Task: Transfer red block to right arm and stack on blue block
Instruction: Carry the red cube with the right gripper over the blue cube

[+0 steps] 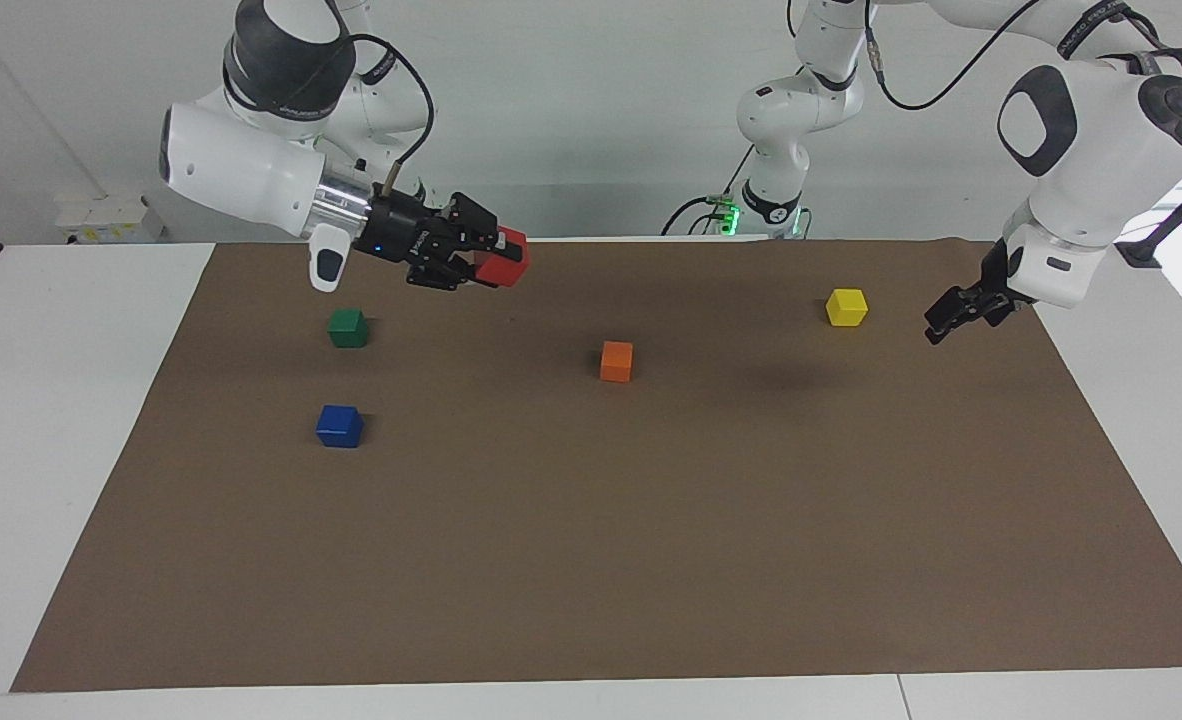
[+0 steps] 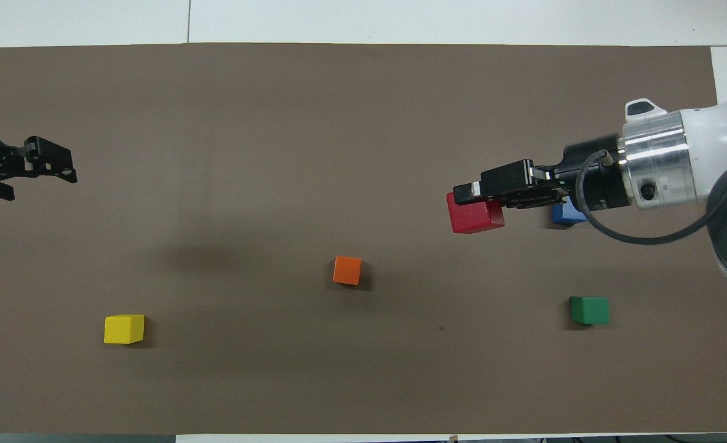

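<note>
My right gripper is shut on the red block and holds it up in the air over the mat at the right arm's end. In the overhead view the red block hangs under the right gripper. The blue block sits on the mat, apart from the red block. In the overhead view the blue block is partly covered by the raised right gripper. My left gripper holds nothing and hangs high over the mat's edge at the left arm's end, beside the yellow cube; it also shows in the overhead view.
A green cube sits nearer to the robots than the blue block. An orange cube lies mid-mat. A yellow cube lies toward the left arm's end. The brown mat covers the table.
</note>
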